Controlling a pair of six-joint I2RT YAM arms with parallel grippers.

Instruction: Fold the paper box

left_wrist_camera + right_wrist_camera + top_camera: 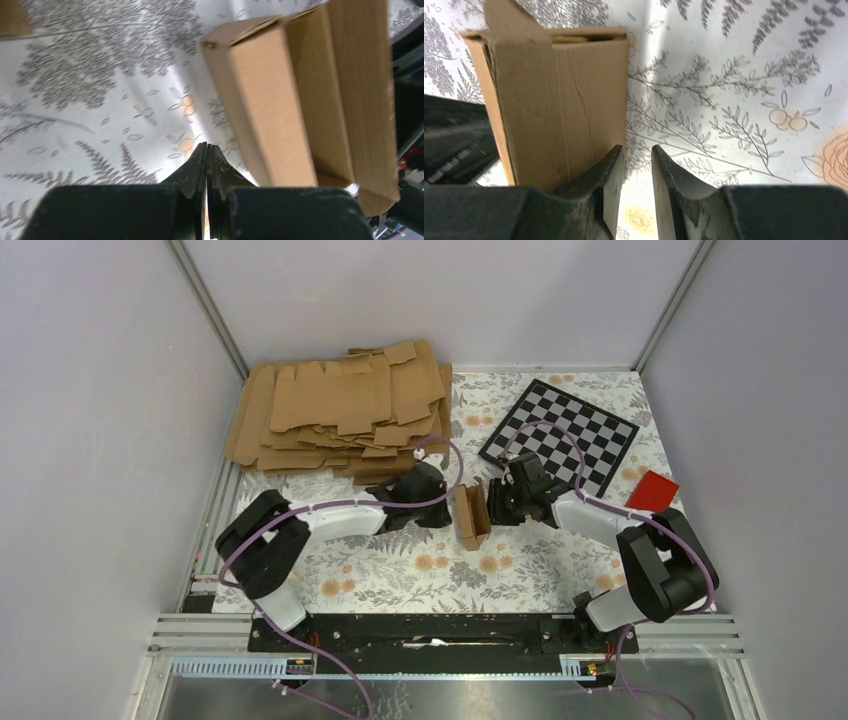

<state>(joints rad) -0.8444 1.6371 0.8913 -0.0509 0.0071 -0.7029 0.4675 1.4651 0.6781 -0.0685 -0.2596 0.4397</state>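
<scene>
Paper box (472, 515): we count one, folded into a small rectangular brown shape and sitting near the middle of the tabletop (400, 575), between the two grippers. In the right wrist view the paper box (559, 100) shows one creased broad side and one flap sticking out past its far end. In the left wrist view the paper box (280, 100) shows two long sides meeting at a fold.

We see the left gripper (443, 512) at 9 o'clock of the box, just beside it. Its fingers are pressed together with no gap and nothing between them, as the left wrist view of the left gripper (207, 147) shows. The box lies at 2 o'clock of those tips, and we cannot tell whether it touches them.

We see the right gripper (497, 505) at 3 o'clock of the box. From its own camera the right gripper (637, 152) stands parted by a narrow gap with only tabletop showing through it. It holds nothing. One finger lies right alongside the box's broad side, and we cannot tell whether they touch.

We also count one pile of flat cardboard blanks (340, 410) at 11 o'clock of the box, one checkerboard (560, 435) at 1 o'clock, and one red block (652, 490) at 3 o'clock, well apart.
</scene>
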